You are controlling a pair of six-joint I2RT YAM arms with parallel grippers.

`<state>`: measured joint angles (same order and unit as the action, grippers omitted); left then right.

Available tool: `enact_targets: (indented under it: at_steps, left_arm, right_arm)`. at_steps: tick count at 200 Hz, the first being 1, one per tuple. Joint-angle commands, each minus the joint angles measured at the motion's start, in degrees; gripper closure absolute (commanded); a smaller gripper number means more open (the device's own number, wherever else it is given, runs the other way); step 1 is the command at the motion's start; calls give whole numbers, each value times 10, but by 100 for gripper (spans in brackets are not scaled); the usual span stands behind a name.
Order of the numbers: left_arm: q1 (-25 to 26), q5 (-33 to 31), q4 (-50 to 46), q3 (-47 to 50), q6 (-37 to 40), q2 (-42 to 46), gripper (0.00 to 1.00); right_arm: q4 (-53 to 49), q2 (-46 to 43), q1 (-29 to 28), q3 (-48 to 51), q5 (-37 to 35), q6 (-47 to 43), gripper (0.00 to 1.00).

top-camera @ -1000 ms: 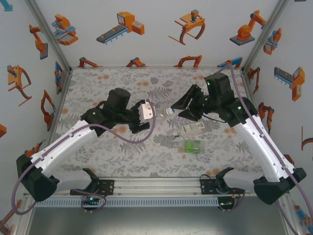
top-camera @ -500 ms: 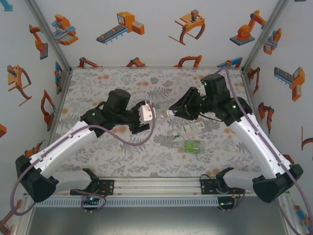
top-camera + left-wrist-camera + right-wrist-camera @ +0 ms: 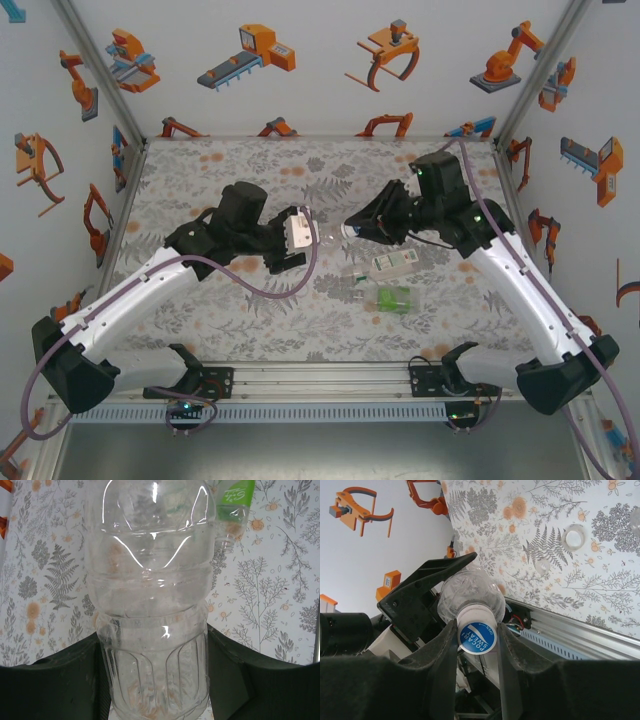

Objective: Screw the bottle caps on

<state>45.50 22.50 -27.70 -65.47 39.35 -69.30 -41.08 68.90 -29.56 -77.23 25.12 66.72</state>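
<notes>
From above, the clear bottle [image 3: 327, 237] is seen gripped by the left gripper [image 3: 302, 240] and held roughly level above the table [image 3: 220, 170]. Its neck is pointed out past the fingertips and is met there by the right gripper [image 3: 357, 227]. Nearer the bases than the right gripper, a labelled bottle [image 3: 395, 263] and a green bottle [image 3: 393, 298] are laid on the table.

At the left wrist, the bottle's ribbed body is clamped between the dark fingers [image 3: 50, 690], which are held wide apart by it.

At the right wrist, the blue cap [image 3: 476, 638] is seated on the bottle's neck and pinched between the fingers [image 3: 440, 670], touched on both sides. Beyond the fingertips, a white cap [image 3: 573, 537] is seen on the table.
</notes>
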Motion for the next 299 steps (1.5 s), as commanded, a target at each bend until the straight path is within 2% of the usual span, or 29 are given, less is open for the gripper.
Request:
enact_targets:
  at_steps: [1, 42, 68, 88, 121, 154, 168, 204, 229, 258, 275, 287, 299]
  left_arm:
    - [7, 49, 9, -5, -5, 1, 100]
    - [6, 118, 10, -21, -26, -3, 100]
    - [6, 170, 5, -39, -33, -3, 100]
    - [6, 201, -9, -55, -34, -5, 100]
    - [7, 221, -20, -60, -34, 7, 100]
    - [6, 223, -30, -62, -32, 13, 100]
    - [6, 226, -31, -62, -31, 15, 100]
    - [7, 242, -27, -61, -29, 18, 100]
    - [7, 232, -19, -58, -30, 25, 100]
    - [8, 181, 39, -34, -42, 44, 100]
    - [7, 148, 81, -20, -58, 48, 100]
    - [8, 122, 98, -17, -65, 45, 100]
    - [8, 93, 109, -15, -68, 40, 100]
  right_arm:
    - [87, -33, 3, 6, 21, -56, 100]
    - [143, -86, 3, 7, 46, -239, 100]
    - [194, -103, 3, 16, 137, -353, 100]
    - [212, -121, 3, 22, 203, -474, 100]
    - [165, -140, 3, 8, 283, -681, 100]
    - [103, -128, 2, -12, 336, -793, 100]
    - [108, -134, 1, 0, 364, -827, 100]
    - [163, -154, 1, 35, 391, -844, 100]
    - [170, -156, 0, 40, 371, -824, 100]
    - [269, -167, 0, 92, 246, -636, 100]
    - [321, -183, -1, 127, 136, -492, 100]
    - [328, -190, -1, 138, 58, -389, 100]
    - [293, -190, -1, 131, -18, -291, 100]
